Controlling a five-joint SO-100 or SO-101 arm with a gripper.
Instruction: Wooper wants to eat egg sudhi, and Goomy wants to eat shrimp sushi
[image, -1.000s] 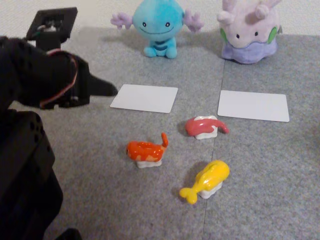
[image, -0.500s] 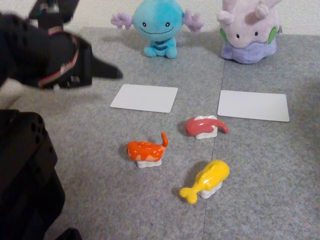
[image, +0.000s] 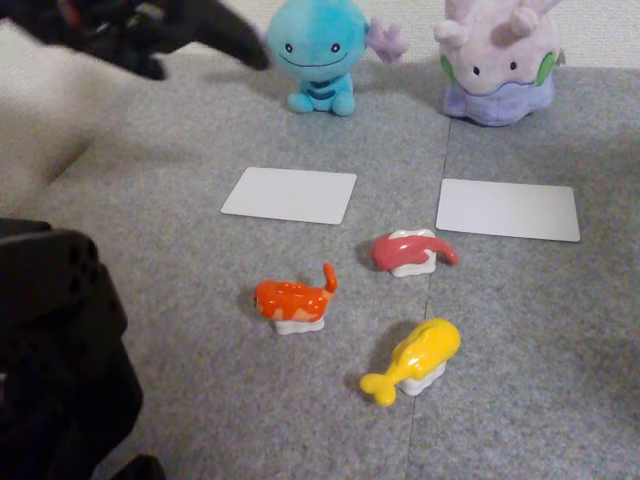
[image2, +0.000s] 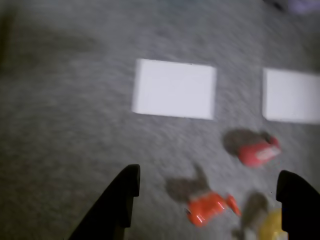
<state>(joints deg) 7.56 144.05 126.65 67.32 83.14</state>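
Note:
In the fixed view, blue Wooper (image: 318, 50) sits at the back centre and lavender Goomy (image: 497, 60) at the back right. The orange striped shrimp sushi (image: 293, 300) lies on the grey mat. The yellow egg sudhi (image: 415, 360) lies to its right and nearer the front. My black gripper (image: 250, 50) hangs high at the top left, its tip in front of Wooper's left gill. The blurred wrist view shows the gripper (image2: 209, 175) open and holding nothing. The shrimp sushi (image2: 207, 209) lies below the gap between its fingers, and the egg sudhi (image2: 275, 227) lies by the right finger.
A pink-red sushi (image: 410, 252) lies between the two white cards and the other sushi. One white card (image: 290, 195) lies in front of Wooper, another white card (image: 507, 210) in front of Goomy. The arm's black base (image: 50, 370) fills the lower left corner.
In the fixed view the gripper has risen from the left middle to the top left, and its tip now reaches Wooper's side. The sushi, cards and plush toys have not moved.

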